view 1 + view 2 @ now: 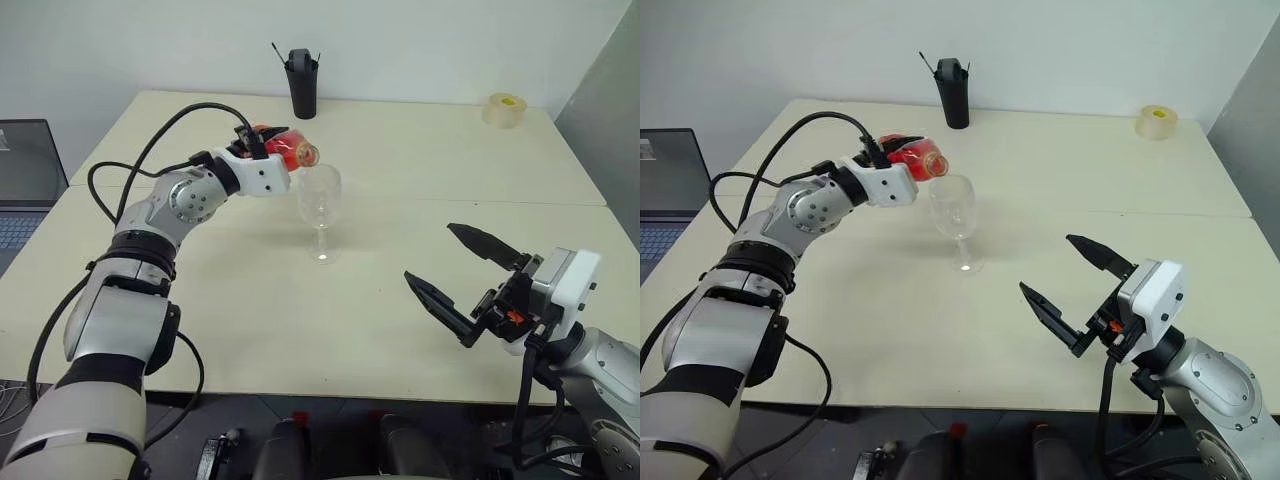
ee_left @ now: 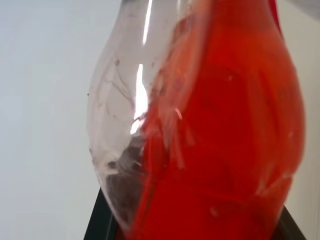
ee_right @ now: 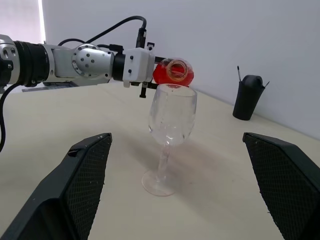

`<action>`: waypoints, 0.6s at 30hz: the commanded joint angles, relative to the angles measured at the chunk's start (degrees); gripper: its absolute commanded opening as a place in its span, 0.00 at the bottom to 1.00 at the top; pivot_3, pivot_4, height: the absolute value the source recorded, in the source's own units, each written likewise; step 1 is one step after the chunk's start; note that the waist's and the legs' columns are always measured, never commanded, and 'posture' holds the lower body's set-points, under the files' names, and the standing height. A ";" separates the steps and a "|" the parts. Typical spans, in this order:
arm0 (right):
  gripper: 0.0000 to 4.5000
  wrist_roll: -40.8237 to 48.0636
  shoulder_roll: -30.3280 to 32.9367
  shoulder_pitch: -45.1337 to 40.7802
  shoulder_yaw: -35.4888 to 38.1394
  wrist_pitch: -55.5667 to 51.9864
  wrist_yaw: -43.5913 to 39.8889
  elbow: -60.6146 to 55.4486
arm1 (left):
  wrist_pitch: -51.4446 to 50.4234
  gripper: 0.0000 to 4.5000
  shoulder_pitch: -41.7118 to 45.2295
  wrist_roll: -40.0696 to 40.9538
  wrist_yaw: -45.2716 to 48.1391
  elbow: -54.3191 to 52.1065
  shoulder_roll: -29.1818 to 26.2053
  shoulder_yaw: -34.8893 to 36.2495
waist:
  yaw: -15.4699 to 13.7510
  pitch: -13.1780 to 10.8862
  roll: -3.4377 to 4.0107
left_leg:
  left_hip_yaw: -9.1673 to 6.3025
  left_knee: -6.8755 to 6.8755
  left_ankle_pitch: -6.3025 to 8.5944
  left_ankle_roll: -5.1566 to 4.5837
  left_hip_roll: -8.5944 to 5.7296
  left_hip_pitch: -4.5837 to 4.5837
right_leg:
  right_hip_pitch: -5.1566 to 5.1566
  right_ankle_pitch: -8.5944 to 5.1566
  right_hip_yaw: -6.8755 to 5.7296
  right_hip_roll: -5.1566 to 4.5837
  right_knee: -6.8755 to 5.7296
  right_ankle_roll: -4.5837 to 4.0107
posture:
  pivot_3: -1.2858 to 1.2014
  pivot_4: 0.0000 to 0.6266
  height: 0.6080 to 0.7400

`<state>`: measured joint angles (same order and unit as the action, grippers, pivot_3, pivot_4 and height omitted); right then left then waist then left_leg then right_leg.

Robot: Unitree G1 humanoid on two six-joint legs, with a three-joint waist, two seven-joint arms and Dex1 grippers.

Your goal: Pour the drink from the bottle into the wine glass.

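Observation:
The wine glass (image 1: pixel 320 200) stands upright near the middle of the cream table (image 1: pixel 300 320), its bowl clear. My left gripper (image 1: pixel 268 145) is shut on the bottle (image 1: pixel 288 150), which lies tipped almost level with its open mouth just above the glass's rim. The red drink (image 2: pixel 225 150) has run along the bottle's lower side toward the neck. No stream shows between the mouth and the bowl. My right gripper (image 1: pixel 462 270) hovers open and empty over the table's near right part, pointing at the glass (image 3: pixel 170 130) from a distance.
A tall black cup (image 1: pixel 302 85) with sticks in it stands at the table's far edge. A roll of tape (image 1: pixel 505 109) lies at the far right corner. A laptop (image 1: pixel 25 180) sits off the table's left side.

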<state>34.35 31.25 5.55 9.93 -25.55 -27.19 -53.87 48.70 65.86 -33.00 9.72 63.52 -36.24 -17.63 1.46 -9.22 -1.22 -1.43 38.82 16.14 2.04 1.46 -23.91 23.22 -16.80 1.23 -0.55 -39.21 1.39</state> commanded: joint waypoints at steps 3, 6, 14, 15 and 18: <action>1.00 0.01 0.51 -0.63 0.45 1.43 0.00 -1.34 | 1.23 0.28 3.52 -2.70 -6.12 -1.25 -1.60 -0.86 | 0.00 0.00 0.00 | 0.00 0.00 0.00 0.00 0.00 0.00 | 0.00 0.00 0.00 0.00 0.00 0.00 | 0.52 0.24 1.00; 1.00 -0.11 0.51 -0.68 0.25 1.39 -0.02 -1.21 | 1.23 0.28 4.13 -3.62 -8.01 -1.01 -1.83 -1.35 | -0.01 0.00 0.00 | 0.01 0.00 -0.01 0.01 0.00 0.00 | 0.00 0.00 0.00 0.00 -0.01 0.00 | 0.52 0.24 1.00; 1.00 -0.06 0.51 -1.05 0.07 0.94 0.28 -1.00 | 0.96 0.28 5.20 -4.94 -10.83 -0.50 -2.51 -1.86 | 0.02 0.00 0.00 | 0.02 0.01 -0.10 0.17 -0.01 0.01 | 0.00 0.00 0.00 -0.01 -0.05 0.00 | 0.52 0.24 1.00; 1.00 -0.04 0.53 -1.12 0.07 0.88 0.31 -0.97 | 0.97 0.28 5.27 -5.26 -11.12 -0.54 -2.59 -2.03 | 0.01 0.00 0.00 | 0.02 0.01 -0.10 0.18 -0.01 0.01 | 0.00 0.00 0.00 -0.01 -0.06 0.00 | 0.52 0.24 1.00; 1.00 -0.07 0.61 -1.27 0.08 0.82 0.30 -0.91 | 0.94 0.28 5.44 -5.85 -11.76 -0.53 -2.76 -2.34 | 0.01 0.00 0.00 | 0.02 0.01 -0.10 0.18 -0.01 0.01 | 0.00 0.00 0.00 -0.02 -0.06 0.00 | 0.52 0.24 1.00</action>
<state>34.34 31.32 5.01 9.87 -25.55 -27.17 -53.74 49.19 68.22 -39.02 -0.34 63.68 -38.01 -20.28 1.47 -9.21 -1.22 -1.41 38.84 16.04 2.22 1.44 -23.90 23.23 -16.80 1.23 -0.58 -39.27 1.39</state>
